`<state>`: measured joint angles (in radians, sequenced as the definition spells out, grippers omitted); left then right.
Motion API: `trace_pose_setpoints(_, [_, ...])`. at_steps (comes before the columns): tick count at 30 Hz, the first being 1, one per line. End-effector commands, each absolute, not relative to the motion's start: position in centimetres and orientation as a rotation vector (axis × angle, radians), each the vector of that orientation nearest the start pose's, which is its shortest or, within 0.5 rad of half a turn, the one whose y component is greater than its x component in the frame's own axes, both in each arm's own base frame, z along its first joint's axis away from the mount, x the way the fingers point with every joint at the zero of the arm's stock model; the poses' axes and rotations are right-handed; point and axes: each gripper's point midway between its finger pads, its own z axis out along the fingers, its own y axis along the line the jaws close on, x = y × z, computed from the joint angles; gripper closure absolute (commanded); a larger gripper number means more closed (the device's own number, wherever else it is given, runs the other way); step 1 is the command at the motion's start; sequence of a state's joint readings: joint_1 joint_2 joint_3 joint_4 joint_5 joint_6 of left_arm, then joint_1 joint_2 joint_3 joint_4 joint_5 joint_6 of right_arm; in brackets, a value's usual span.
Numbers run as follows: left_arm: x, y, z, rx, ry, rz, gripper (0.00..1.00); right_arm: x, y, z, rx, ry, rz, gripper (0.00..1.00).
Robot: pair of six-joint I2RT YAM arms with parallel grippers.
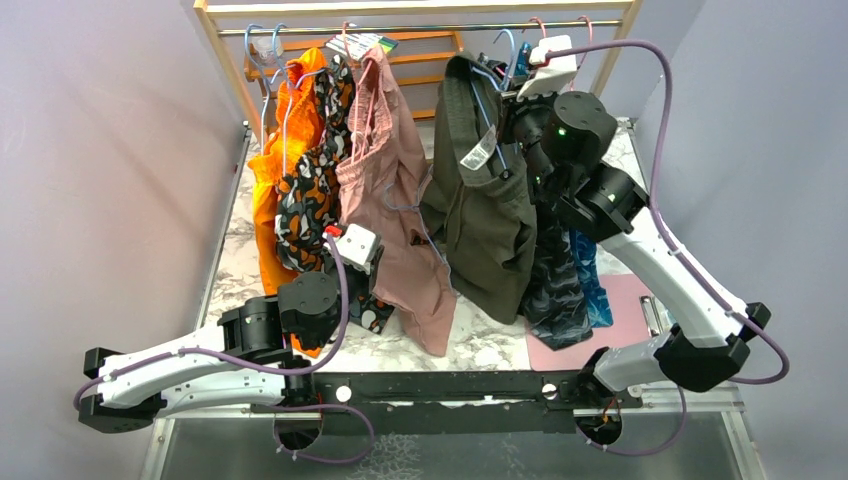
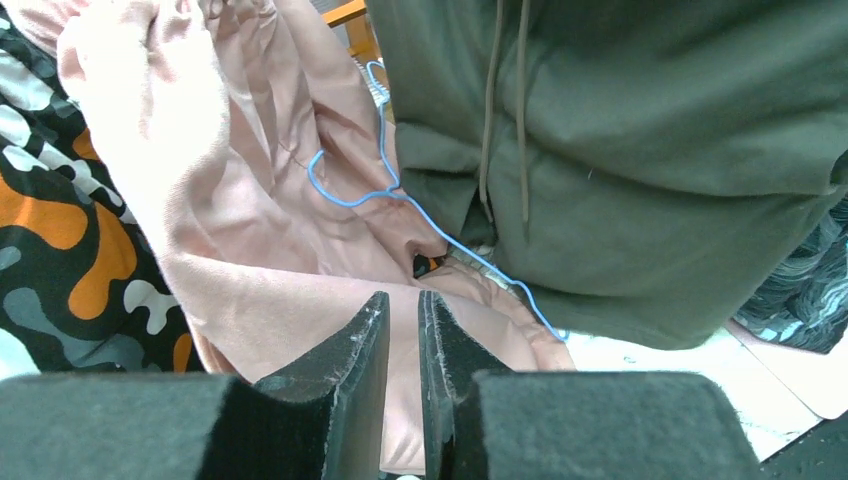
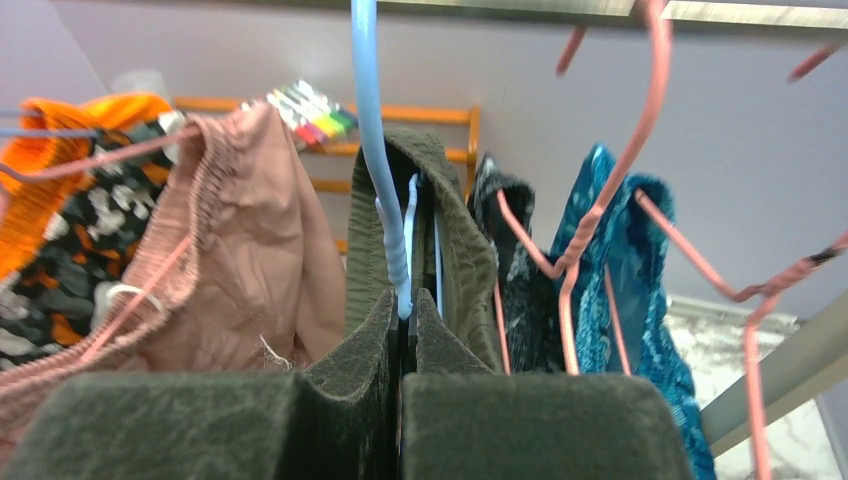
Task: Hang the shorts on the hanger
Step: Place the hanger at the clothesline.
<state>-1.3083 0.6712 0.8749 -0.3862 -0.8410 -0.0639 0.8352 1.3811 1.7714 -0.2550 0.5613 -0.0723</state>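
One pair of olive shorts (image 1: 487, 215) draped on a light-blue hanger (image 3: 385, 215) at the rail (image 1: 400, 28), right gripper (image 3: 403, 315) pinching its neck, left gripper (image 2: 403, 330) nearly closed on nothing, five other garments hanging alongside.

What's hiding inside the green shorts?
A light-blue hanger pokes up out of the green shorts, pinched at its neck by the right gripper. The hanger's lower part is covered by cloth, so its shape there cannot be seen.

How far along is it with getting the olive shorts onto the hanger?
Nearly done. The olive shorts already drape over the light-blue hanger, its hook not yet over the rail. The right gripper is shut on the hanger's neck. The left gripper holds nothing. What's left is hooking it over the rail, letting go and pulling back.
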Motion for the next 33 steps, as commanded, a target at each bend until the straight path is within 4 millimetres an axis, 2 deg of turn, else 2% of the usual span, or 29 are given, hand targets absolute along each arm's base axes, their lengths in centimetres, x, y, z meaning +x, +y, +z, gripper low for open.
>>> trace_pose_setpoints(1, [18.0, -19.0, 31.8, 0.447, 1.613, -0.354, 0.79, 33.6, 24.2, 52.2, -0.180, 1.426, 0.410, 0.99])
trace_pose_setpoints(4, [18.0, -19.0, 32.5, 0.446, 1.597, -0.359, 0.79, 32.8, 23.8, 56.2, -0.157, 1.340, 0.451, 0.99])
trace_pose_setpoints(6, [18.0, -19.1, 32.6, 0.441, 1.592, -0.366, 0.79, 32.8, 23.7, 56.9, -0.150, 1.331, 0.450, 0.99])
trace_pose_setpoints(8, [18.0, -19.2, 32.4, 0.438, 1.586, -0.376, 0.79, 33.3, 23.9, 55.7, -0.149, 1.350, 0.437, 0.99])
trace_pose_setpoints(11, [18.0, -19.6, 31.9, 0.443, 1.574, -0.390, 0.78, 34.2, 24.5, 52.3, -0.149, 1.402, 0.418, 0.99])
trace_pose_setpoints(14, [17.8, -20.3, 31.4, 0.480, 1.568, -0.405, 0.76, 34.3, 24.7, 51.9, -0.146, 1.399, 0.430, 0.99])
trace_pose_setpoints(16, [17.6, -20.7, 31.5, 0.515, 1.555, -0.417, 0.72, 34.1, 24.7, 53.5, -0.157, 1.366, 0.439, 0.99])
trace_pose_setpoints(19, [17.2, -21.5, 32.2, 0.563, 1.525, -0.440, 0.64, 33.4, 24.1, 57.3, -0.170, 1.300, 0.433, 0.99])
trace_pose_setpoints(21, [17.0, -21.9, 32.6, 0.589, 1.497, -0.458, 0.61, 33.2, 24.0, 58.0, -0.172, 1.287, 0.438, 0.99])
trace_pose_setpoints(23, [16.8, -22.2, 32.7, 0.598, 1.473, -0.482, 0.58, 33.3, 24.0, 57.0, -0.166, 1.307, 0.440, 0.99])
trace_pose_setpoints(27, [16.1, -23.2, 31.9, 0.624, 1.435, -0.546, 0.54, 34.1, 24.2, 53.4, -0.157, 1.363, 0.409, 0.99])
trace_pose_setpoints(33, [14.6, -24.7, 30.9, 0.729, 1.395, -0.633, 0.41, 34.8, 24.6, 51.8, -0.143, 1.374, 0.406, 0.99])
